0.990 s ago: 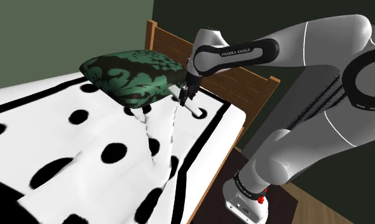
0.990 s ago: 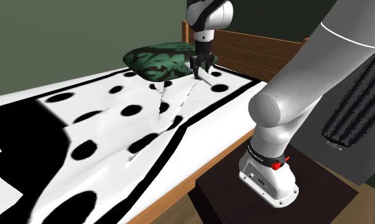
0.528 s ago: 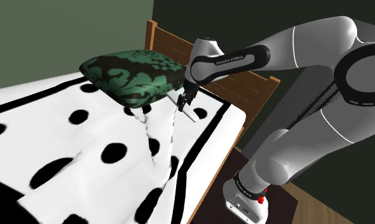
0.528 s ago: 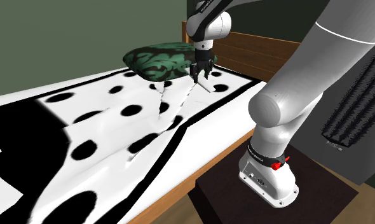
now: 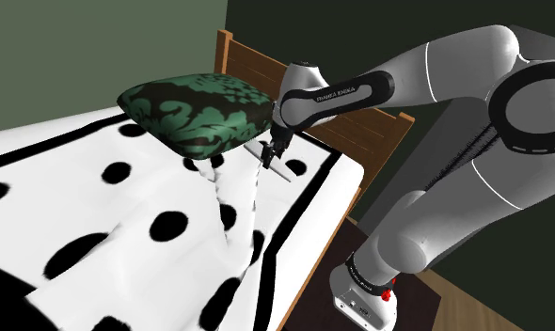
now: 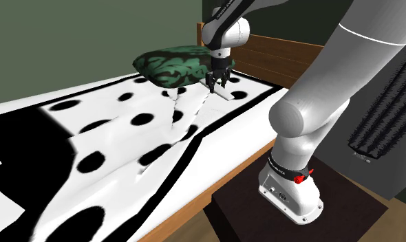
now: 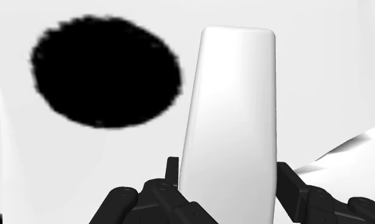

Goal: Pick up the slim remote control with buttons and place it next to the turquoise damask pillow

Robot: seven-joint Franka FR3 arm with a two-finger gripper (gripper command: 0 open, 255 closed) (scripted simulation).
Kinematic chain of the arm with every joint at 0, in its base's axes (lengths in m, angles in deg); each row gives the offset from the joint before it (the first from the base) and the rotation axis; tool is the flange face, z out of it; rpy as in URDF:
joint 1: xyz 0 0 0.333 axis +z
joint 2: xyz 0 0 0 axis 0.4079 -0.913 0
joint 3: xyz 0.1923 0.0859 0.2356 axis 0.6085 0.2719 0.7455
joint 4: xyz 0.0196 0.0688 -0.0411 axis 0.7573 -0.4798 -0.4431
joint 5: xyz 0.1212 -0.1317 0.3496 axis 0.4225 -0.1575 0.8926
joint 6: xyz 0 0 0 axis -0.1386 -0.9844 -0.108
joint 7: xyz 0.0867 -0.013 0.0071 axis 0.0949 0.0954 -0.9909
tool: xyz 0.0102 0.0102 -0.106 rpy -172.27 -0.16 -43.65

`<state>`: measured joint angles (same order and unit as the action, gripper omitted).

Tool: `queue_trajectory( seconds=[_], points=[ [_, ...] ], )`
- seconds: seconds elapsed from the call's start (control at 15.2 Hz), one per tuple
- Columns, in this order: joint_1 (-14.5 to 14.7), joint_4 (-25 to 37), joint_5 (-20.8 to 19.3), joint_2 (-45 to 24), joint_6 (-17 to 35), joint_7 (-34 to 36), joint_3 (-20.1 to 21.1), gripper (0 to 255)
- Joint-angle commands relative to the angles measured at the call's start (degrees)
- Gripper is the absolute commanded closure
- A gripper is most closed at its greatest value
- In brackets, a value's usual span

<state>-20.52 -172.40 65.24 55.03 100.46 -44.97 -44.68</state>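
the gripper [image 5: 269, 150] is closed to the width of the remote control [image 7: 227, 121]: in the wrist view the jaws press against both long sides of the plain white slab around its middle, and the front part of the slab projects forward past them. no buttons are drawn on the visible face. change over the last second: the remote control was lying on the white, black-spotted bedspread [image 5: 97, 207], off the pillow's corner nearest the wooden headboard [image 5: 360, 122], with the gripper set over it. the remote control now hangs tilted in the closed jaws and has shifted a little toward the dark green patterned pillow [image 5: 196, 113]. in the second exterior view the arm's wrist has swung the same way. the remote control now sits just beside the pillow's lower edge, apparently raised slightly off the bedspread. whether its far end still touches the cloth cannot be determined. in the wrist view a black spot [image 7: 107, 70] of the bedspread lies beyond the slab, on the cloth. assessment: the grasp appears secure and the pick step complete. transport has begun, and the remaining travel is short because the pillow is already near. the next step is probably to lower the remote control onto the bedspread beside the pillow, then open the jaws. caution: the grip is near the middle, but the slab may still pivot on release.
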Motion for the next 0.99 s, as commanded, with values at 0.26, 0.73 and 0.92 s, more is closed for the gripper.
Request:
queue_trajectory(
  seconds=[0.26, 0.73, 0.92],
  points=[
    [0.0, 0.0, 0.0, 0.0, 0.0, 0.0, 0.0, 0],
    [-0.1, 3.9, -0.2, 4.1, -8.1, 0.2, 0.1, 0],
    [-0.1, 3.9, -0.2, 4.1, -8.1, 0.2, 0.1, 0]
  ],
)
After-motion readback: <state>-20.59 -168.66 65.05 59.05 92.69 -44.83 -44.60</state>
